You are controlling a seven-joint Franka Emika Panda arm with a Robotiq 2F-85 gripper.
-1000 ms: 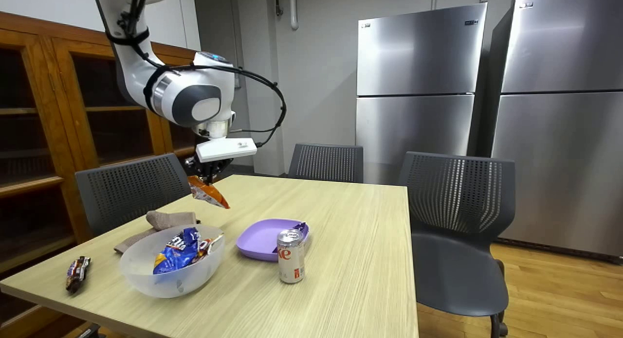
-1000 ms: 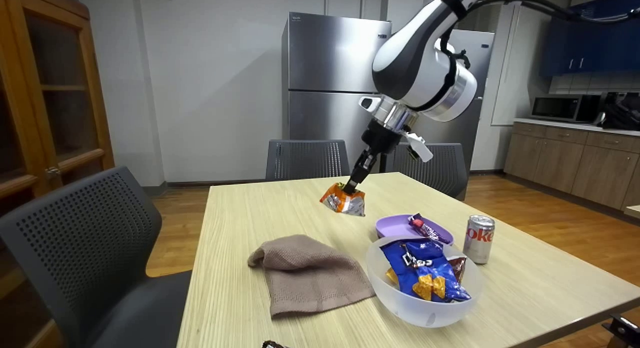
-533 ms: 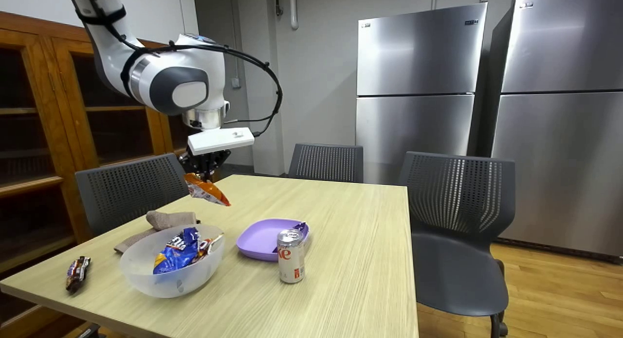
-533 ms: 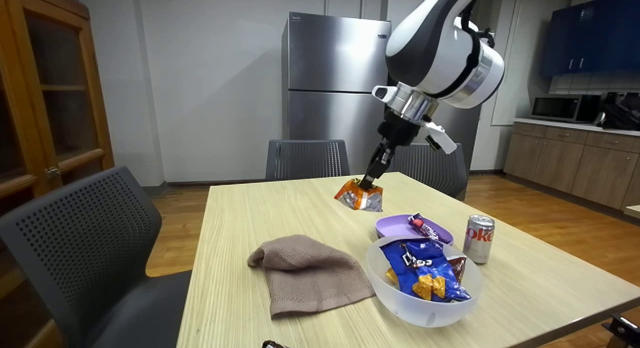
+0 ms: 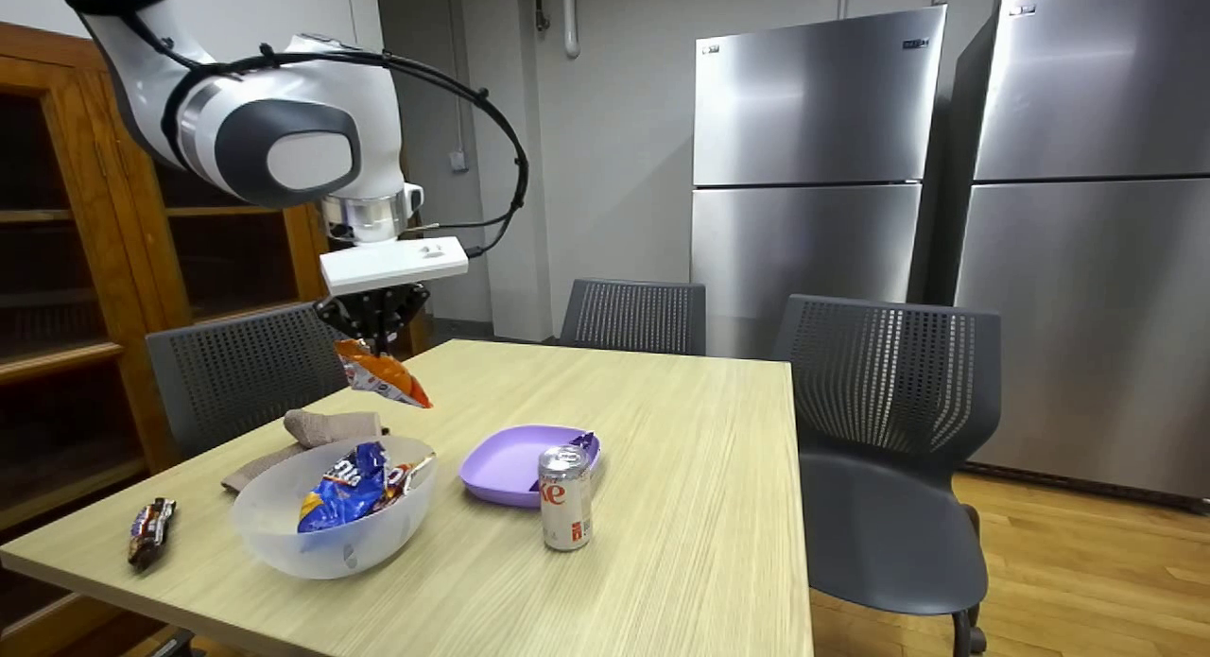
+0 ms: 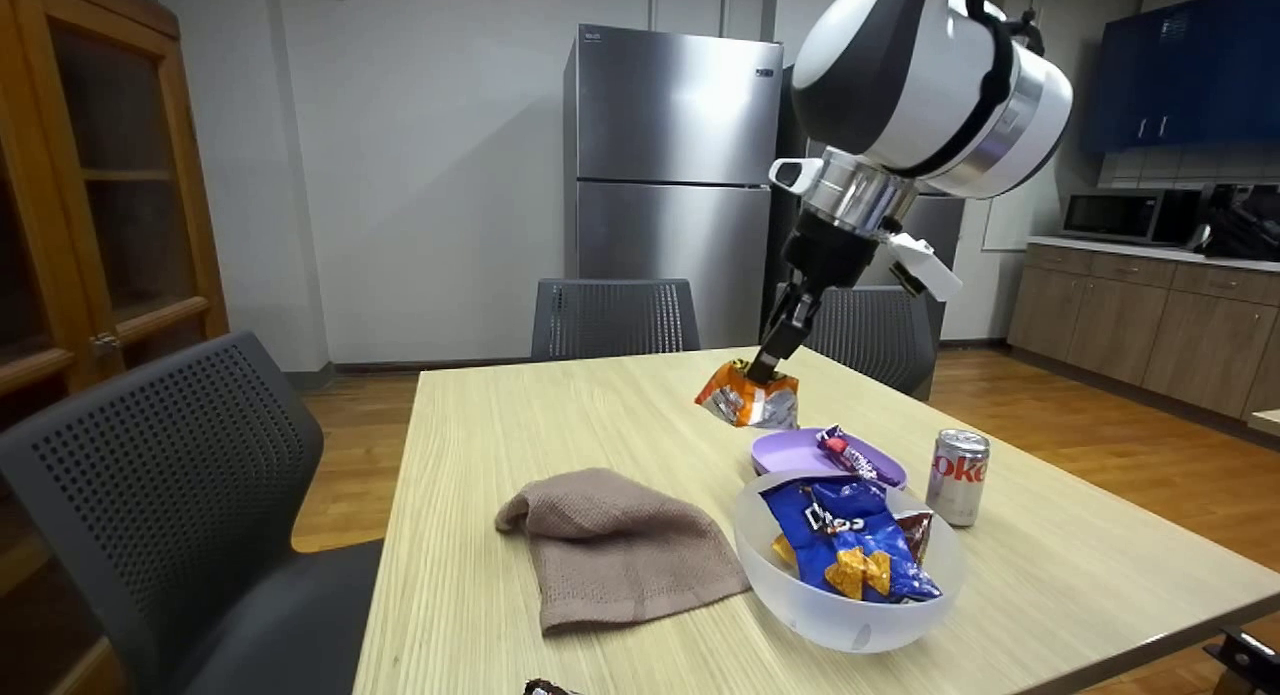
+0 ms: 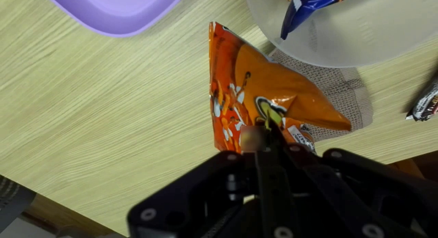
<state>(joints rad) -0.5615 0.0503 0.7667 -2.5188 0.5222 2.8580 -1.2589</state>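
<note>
Cloth [image 6: 620,565] lies at the left in an exterior view, humped where its fabric folds over. Next along, your gripper [image 6: 762,374] grasps the orange snack bag [image 6: 738,399] in the air above the table [image 6: 560,415]; you pinch only its upper part, probably why its lower edge flares. Farther right, the purple plate [image 6: 783,453] carries a wrapped bar [image 6: 850,455], the bowl [image 6: 800,605] seems to prop the blue chip bag [image 6: 840,535] with its wall, and the can [image 6: 958,480] stands upright.

Bowl [image 6: 800,600], can (upright) [image 6: 958,480] on table [image 6: 480,425]
</note>
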